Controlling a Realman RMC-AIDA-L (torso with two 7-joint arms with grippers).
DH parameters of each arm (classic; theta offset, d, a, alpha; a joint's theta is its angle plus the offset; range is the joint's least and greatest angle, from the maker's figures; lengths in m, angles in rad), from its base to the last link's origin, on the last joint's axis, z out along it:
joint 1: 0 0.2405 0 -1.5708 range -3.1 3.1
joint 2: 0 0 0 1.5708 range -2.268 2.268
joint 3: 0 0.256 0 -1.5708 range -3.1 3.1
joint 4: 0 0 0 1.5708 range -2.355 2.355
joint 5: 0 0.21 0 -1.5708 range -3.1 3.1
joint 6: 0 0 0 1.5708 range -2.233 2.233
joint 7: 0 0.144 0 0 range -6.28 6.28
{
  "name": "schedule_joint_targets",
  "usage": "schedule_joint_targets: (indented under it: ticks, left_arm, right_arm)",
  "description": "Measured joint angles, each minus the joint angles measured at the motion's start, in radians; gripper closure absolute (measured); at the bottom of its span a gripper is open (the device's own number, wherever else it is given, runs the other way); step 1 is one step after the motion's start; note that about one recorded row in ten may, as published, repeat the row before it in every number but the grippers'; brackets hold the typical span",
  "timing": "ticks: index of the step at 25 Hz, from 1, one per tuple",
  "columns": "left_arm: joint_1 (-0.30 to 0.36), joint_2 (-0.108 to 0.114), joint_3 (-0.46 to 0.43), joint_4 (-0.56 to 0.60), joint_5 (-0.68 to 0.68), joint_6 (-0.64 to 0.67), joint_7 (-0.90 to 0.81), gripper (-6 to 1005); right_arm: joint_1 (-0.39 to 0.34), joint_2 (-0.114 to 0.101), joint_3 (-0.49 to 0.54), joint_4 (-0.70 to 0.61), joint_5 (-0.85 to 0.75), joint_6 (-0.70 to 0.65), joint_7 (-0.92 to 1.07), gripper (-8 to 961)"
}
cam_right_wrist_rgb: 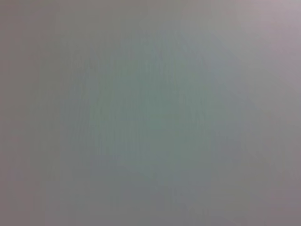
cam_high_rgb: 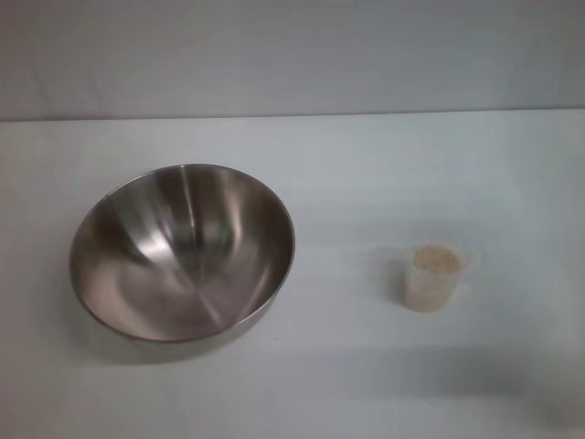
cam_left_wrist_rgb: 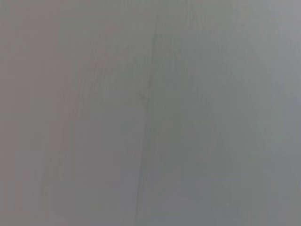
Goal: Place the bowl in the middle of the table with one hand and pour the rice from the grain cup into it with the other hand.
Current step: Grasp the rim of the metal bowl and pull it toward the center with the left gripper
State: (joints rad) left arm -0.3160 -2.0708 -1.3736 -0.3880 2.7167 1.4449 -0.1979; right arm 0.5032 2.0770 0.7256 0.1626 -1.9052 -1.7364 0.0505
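Resting left of centre, bowl (cam_high_rgb: 183,253) risked skidding across desk (cam_high_rgb: 366,165); full grain cup (cam_high_rgb: 430,277) could spill rice (cam_high_rgb: 435,260). Jaws unseen, left open, right part open.

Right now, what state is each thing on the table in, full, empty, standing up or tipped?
Bowl: empty, upright, left of the middle of the table, not yet moved.
Cup: upright, to the right, apart from the bowl.
Rice: in the cup, up near the rim, none poured.
Grippers: neither shows in any view.
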Motion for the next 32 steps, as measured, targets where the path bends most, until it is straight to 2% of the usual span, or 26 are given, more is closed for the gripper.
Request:
schedule_joint_targets:
  ticks: [12,15,16,19,20,21,22,28,30,31,32]
  left_arm:
    - [-0.007,0.000,-0.003,-0.003,0.000,-0.012,0.003,174]
    - [-0.011,0.002,-0.014,-0.046,-0.001,-0.104,0.001,174]
    - [0.002,0.006,-0.036,-0.137,-0.001,-0.246,0.001,174]
    - [0.036,0.011,-0.086,-0.340,0.010,-0.532,0.010,174]
    - [0.036,0.011,-0.086,-0.340,0.010,-0.532,0.010,174]
    - [0.063,0.015,-0.129,-0.496,0.035,-0.752,0.013,174]
    - [0.063,0.015,-0.129,-0.496,0.035,-0.752,0.013,175]
    - [0.147,0.014,-0.189,-0.916,0.104,-1.275,0.013,175]
    - [0.170,0.015,-0.203,-1.052,0.105,-1.479,0.013,175]
    - [0.182,0.015,-0.227,-1.171,0.103,-1.685,0.019,175]
    - [0.182,0.015,-0.227,-1.171,0.103,-1.685,0.019,175]
  right_arm:
    - [0.000,0.000,0.000,0.000,0.000,0.005,0.000,427]
    - [0.000,0.000,0.000,0.000,0.000,0.008,0.000,427]
    - [0.001,0.000,0.000,0.000,0.000,0.008,0.000,427]
    - [0.001,0.000,0.000,0.000,0.000,0.006,0.000,427]
    - [0.001,0.000,0.000,0.000,0.000,0.006,0.000,427]
    - [0.001,0.000,0.000,0.000,0.000,0.006,0.000,427]
    - [0.001,0.000,0.000,0.000,0.000,0.006,0.000,427]
    - [0.001,0.000,0.000,0.000,0.000,0.005,0.000,427]
    - [0.002,0.000,0.000,0.000,0.000,0.003,0.000,427]
    - [0.002,0.000,0.000,0.000,0.000,0.002,0.000,427]
    - [0.002,0.000,0.000,0.000,0.000,0.002,0.000,427]
